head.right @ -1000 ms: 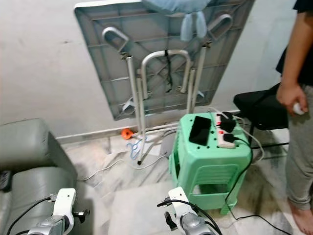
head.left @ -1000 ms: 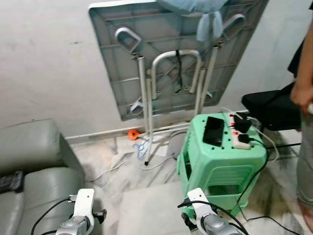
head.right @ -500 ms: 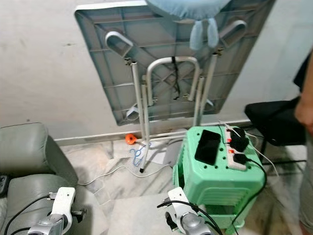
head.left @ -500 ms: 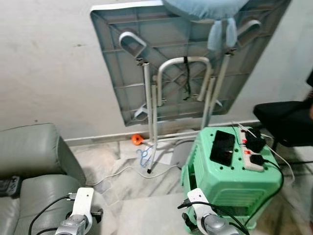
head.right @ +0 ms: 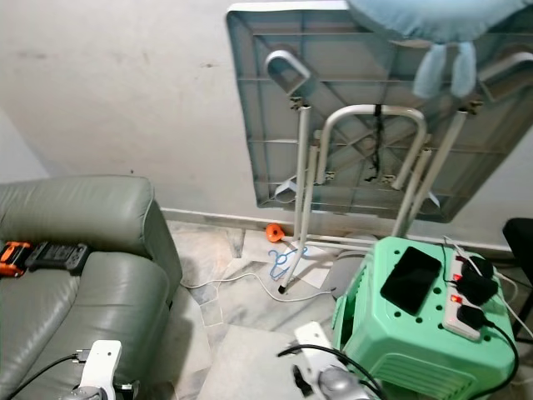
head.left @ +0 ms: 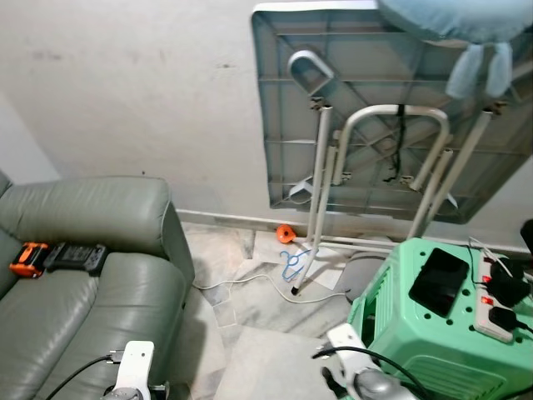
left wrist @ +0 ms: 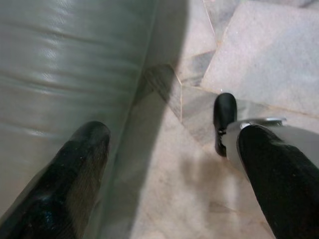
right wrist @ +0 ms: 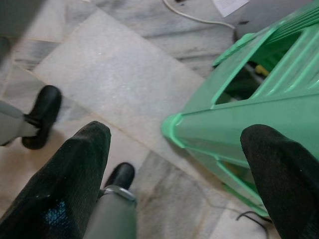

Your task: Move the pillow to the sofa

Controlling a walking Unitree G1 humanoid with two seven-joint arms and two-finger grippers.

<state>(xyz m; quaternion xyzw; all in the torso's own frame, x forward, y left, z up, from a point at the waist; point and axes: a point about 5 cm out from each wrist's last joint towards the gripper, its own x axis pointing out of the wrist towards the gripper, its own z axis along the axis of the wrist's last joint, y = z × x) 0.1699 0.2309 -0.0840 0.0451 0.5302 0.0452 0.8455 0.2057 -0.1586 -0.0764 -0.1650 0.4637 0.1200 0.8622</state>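
Note:
A light-blue pillow with two hanging ties rests at the top edge of a folded grey table that leans on the wall, far right. The grey-green leather sofa is at the left, close by. Both arms hang low, with the left wrist beside the sofa and the right wrist by a green stool. My left gripper is open over the floor at the sofa's edge. The right gripper is open too, above the floor beside the stool, holding nothing.
A green plastic stool carries a black phone and a plugged power strip. On the sofa seat lie an orange device and a black remote. A white cable, a blue hanger and an orange object lie on the marble floor.
The camera has swung left: the sofa now takes much of the left side, and the table and stool have slid right. The person is out of the picture, and only the edge of the black chair still shows.

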